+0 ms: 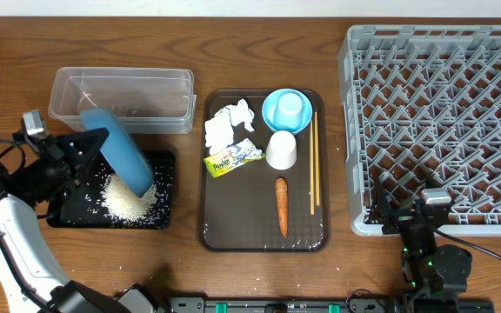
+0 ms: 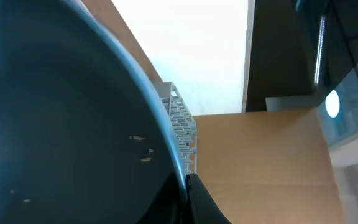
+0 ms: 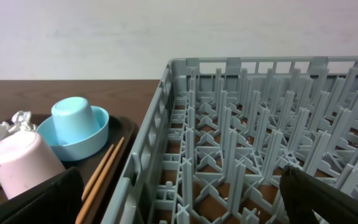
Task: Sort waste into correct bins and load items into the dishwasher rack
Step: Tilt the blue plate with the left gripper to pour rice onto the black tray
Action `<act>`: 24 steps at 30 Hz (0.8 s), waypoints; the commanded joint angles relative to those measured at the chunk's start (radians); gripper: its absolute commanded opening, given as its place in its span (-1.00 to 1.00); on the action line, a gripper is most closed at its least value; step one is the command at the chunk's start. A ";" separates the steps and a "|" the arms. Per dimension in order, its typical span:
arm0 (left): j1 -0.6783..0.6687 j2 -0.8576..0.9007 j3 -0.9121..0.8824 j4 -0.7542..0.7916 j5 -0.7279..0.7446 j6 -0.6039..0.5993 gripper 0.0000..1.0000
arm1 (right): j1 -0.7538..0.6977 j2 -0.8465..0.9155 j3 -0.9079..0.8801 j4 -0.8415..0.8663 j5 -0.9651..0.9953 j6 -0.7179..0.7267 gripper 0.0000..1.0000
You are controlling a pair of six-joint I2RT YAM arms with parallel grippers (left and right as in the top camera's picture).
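Left hand [image 1: 92,142]: pinching the rim of the tilted round dark-blue dish [image 1: 124,158].
Tip: tilt steeply, so the white rice grains [image 1: 129,202] slide into the shallow black tray [image 1: 66,217] below.

Dark-blue dish [image 1: 120,149], white rice [image 1: 130,203], black tray [image 1: 160,221], grey rack [image 1: 442,113]

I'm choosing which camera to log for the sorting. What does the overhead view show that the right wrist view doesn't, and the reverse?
Only overhead: the left claw shut on the tilted dark-blue dish above the rice in the black tray, the clear tub and the carrot.
Only right wrist: more of the pale wall behind the table.
Both: the grey rack, light-blue bowl, white cup, chopsticks and tissues.
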State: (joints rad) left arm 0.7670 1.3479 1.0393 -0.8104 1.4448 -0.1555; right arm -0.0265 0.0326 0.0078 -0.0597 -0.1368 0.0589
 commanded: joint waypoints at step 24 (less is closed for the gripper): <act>0.119 0.007 -0.003 -0.095 0.115 0.027 -0.88 | -0.018 0.000 -0.002 -0.003 0.005 -0.012 0.99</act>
State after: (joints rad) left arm 0.8833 1.3506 1.0386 -0.9001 1.5230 -0.1558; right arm -0.0265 0.0326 0.0078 -0.0597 -0.1368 0.0586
